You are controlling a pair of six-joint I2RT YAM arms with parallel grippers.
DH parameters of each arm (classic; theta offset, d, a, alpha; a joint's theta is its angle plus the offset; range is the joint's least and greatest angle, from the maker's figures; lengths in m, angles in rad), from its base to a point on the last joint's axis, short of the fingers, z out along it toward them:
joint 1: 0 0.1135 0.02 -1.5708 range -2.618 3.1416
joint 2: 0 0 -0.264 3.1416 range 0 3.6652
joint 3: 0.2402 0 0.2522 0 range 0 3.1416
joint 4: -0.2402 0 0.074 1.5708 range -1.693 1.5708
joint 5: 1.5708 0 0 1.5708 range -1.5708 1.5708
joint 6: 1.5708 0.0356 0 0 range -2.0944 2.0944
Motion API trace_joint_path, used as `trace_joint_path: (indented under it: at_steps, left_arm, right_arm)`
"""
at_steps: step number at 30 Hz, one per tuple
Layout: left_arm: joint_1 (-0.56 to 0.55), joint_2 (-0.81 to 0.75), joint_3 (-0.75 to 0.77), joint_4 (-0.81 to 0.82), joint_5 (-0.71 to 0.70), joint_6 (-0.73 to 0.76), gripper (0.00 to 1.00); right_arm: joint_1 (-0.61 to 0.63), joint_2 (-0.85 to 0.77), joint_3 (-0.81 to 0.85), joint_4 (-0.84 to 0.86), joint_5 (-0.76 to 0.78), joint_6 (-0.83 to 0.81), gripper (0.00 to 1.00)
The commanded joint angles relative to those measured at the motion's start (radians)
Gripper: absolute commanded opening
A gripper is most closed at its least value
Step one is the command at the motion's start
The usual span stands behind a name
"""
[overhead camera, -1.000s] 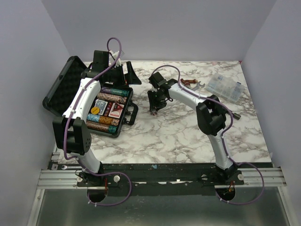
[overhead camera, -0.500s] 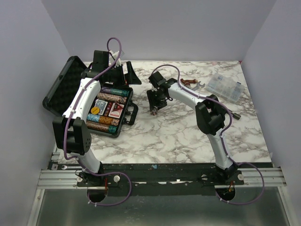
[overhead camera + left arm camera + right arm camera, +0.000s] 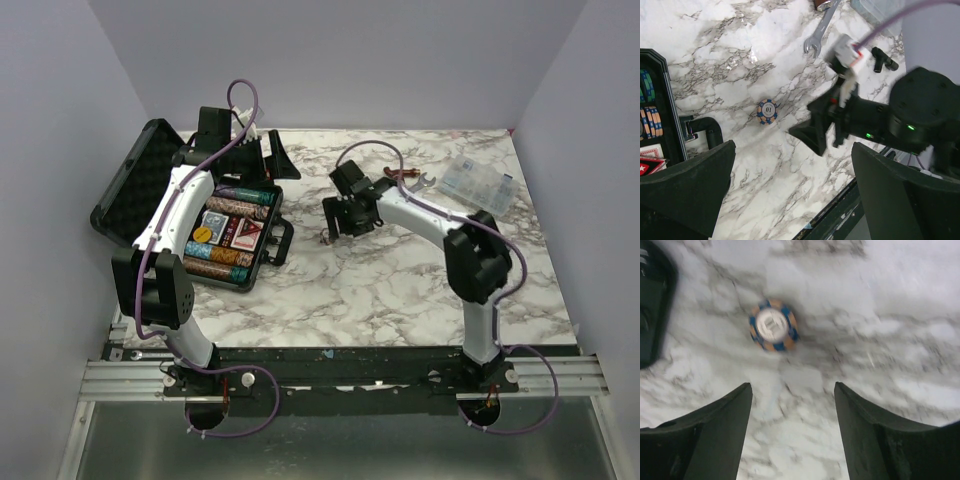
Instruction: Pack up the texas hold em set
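The black briefcase [image 3: 130, 190] lies open at the left, its tray [image 3: 275, 205] holding rows of coloured chips and one blue and one red card deck. One orange-and-blue chip marked 10 [image 3: 767, 111] lies flat on the marble just right of the case handle [image 3: 705, 127]; it also shows in the top view [image 3: 325, 238] and in the right wrist view [image 3: 773, 325]. My right gripper [image 3: 340, 218] is open and empty, low over the table with the chip just ahead of its fingertips [image 3: 742, 400]. My left gripper [image 3: 272, 160] is open and empty, above the case's far right corner.
A silver wrench [image 3: 415, 178] and a clear plastic compartment box [image 3: 480, 185] lie at the back right. A small black T-shaped part [image 3: 884, 59] lies near them. Purple walls close in the table on three sides.
My right arm has swung its elbow to the right and its gripper has shifted slightly right, away from the case. The left arm has not moved.
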Motion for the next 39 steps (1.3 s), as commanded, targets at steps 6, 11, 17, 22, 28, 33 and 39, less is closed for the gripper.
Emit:
trace_joint_path:
  at_steps: [6, 11, 17, 22, 28, 33, 39]
  left_arm:
    - [-0.008, -0.035, -0.027, 0.035, 0.033, 0.027, 0.98]
    - [-0.05, -0.018, -0.049, 0.049, -0.02, 0.079, 0.99]
    - [-0.191, 0.019, -0.046, -0.01, -0.241, 0.264, 0.98]
    - [-0.298, 0.106, -0.015, -0.074, -0.366, 0.348, 0.99]
    - [-0.364, 0.221, 0.084, -0.174, -0.425, 0.347, 0.98]
    - [-0.355, 0.137, 0.039, -0.148, -0.377, 0.303, 0.98]
    - [-0.241, -0.024, -0.014, -0.097, -0.34, 0.216, 0.98]
  right_arm:
    - [-0.02, -0.572, -0.639, 0.326, 0.21, 0.042, 0.76]
    - [-0.023, -0.81, -0.876, 0.376, 0.206, 0.084, 0.8]
    - [-0.023, -0.992, -1.045, 0.418, 0.147, 0.154, 0.81]
    - [-0.023, -1.092, -1.107, 0.456, 0.094, 0.172, 0.82]
    - [-0.024, -1.155, -1.14, 0.486, 0.109, 0.168, 0.89]
    - [-0.024, -1.03, -1.086, 0.497, 0.099, 0.14, 0.91]
    - [-0.024, -0.7, -0.803, 0.401, 0.012, 0.119, 1.0]
